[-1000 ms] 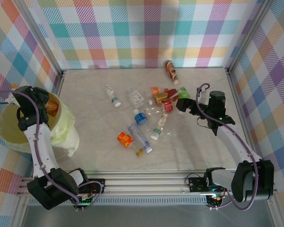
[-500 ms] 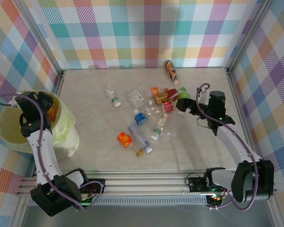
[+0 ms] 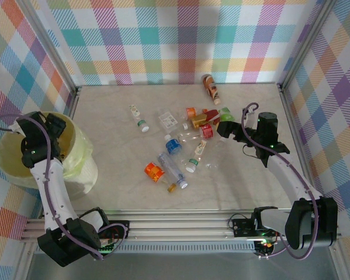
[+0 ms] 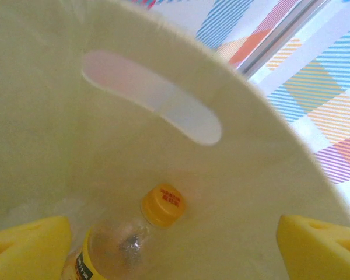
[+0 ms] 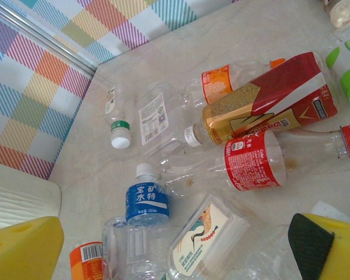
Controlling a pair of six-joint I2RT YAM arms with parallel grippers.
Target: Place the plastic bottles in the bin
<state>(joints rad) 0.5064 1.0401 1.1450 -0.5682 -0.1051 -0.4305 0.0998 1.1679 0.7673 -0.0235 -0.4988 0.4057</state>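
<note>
At the left edge of the table stands the bin (image 3: 9,170), a wide round white bucket with a thin bag of pale yellow-green translucent plastic folded over its rim. The left gripper (image 3: 51,126) hangs over its opening. In the left wrist view its yellow pads (image 4: 24,240) are spread wide apart with nothing between them. Below them, on the bin's floor, lies one clear bottle (image 4: 118,245) with an orange-yellow cap and a yellow label.

The other plastic bottles (image 3: 181,146) lie loose on the table, from the middle over to the right. Furthest left among them is a small clear one with a white cap and green band (image 5: 119,125), just beside a flattened square clear one (image 5: 160,116). A bottle with an orange label (image 3: 154,171) lies nearest the arms. In the middle are a blue-labelled bottle with a white cap (image 5: 147,204), a crushed red-labelled one (image 5: 254,160) and a gold and red one (image 5: 268,99), packed close together. An orange bottle (image 3: 210,87) lies apart by the far wall.

The right gripper (image 3: 224,129) hovers at the right edge of the pile, beside a green-labelled bottle (image 3: 226,115), its fingers spread and empty.
</note>
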